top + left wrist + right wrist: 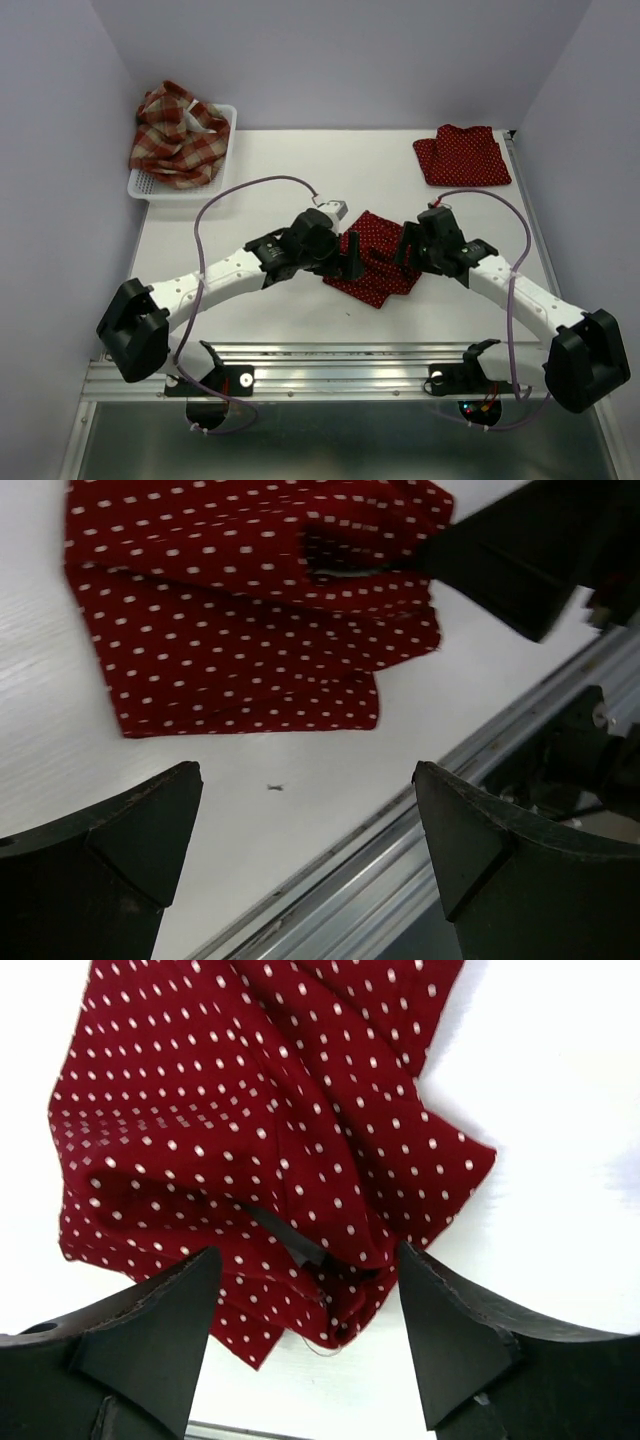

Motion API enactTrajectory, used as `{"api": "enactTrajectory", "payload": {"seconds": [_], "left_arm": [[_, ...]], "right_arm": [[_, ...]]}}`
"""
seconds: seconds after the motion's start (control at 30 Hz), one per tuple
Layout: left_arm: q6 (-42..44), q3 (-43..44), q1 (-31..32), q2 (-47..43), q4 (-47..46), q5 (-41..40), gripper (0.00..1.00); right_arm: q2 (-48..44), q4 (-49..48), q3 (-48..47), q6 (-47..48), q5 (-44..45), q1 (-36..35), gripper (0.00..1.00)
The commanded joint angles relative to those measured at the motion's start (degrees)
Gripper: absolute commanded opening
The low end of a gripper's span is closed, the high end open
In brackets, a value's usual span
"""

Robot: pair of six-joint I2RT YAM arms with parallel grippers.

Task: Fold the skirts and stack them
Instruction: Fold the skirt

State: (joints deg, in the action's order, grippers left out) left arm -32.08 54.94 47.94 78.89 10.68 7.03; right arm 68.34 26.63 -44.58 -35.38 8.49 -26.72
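Note:
A dark red polka-dot skirt (375,262) lies partly folded and rumpled at the middle of the table, between my two grippers. My left gripper (350,255) is open at the skirt's left edge; in the left wrist view its fingers (150,820) frame only bare table, with the skirt (250,610) beyond them. My right gripper (308,1260) is open and straddles a bunched corner of the skirt (260,1130) without closing on it. A second polka-dot skirt (462,155) lies folded flat at the back right. The plaid skirt (178,135) is heaped in the basket.
A white mesh basket (228,130) sits at the table's back left corner. An aluminium rail (330,375) runs along the near edge, close to the left gripper in the left wrist view. Purple walls close in the left, right and back sides.

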Motion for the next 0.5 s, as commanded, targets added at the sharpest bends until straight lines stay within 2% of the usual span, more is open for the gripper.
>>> {"api": "enactTrajectory", "payload": {"seconds": [0.0, 0.07, 0.33, 0.47], "left_arm": [[2.46, 5.0, 4.52, -0.41, -3.38, -2.37, 0.99], [2.8, 7.45, 6.71, 2.74, -3.82, -2.54, 0.99], [5.0, 20.11, 11.38, 15.93, 0.48, -5.97, 0.98], [5.18, 23.28, 11.38, 19.97, 0.75, -5.71, 0.97]], "right_arm": [[-2.07, 0.18, 2.47, -2.07, -1.98, 0.0, 0.74], [-1.63, -0.26, 3.18, -1.36, -2.16, 0.52, 0.73], [1.01, -4.12, 4.23, -0.93, 2.58, 3.33, 0.48], [1.8, -9.75, 5.12, 1.53, -0.84, 6.15, 0.47]]}}
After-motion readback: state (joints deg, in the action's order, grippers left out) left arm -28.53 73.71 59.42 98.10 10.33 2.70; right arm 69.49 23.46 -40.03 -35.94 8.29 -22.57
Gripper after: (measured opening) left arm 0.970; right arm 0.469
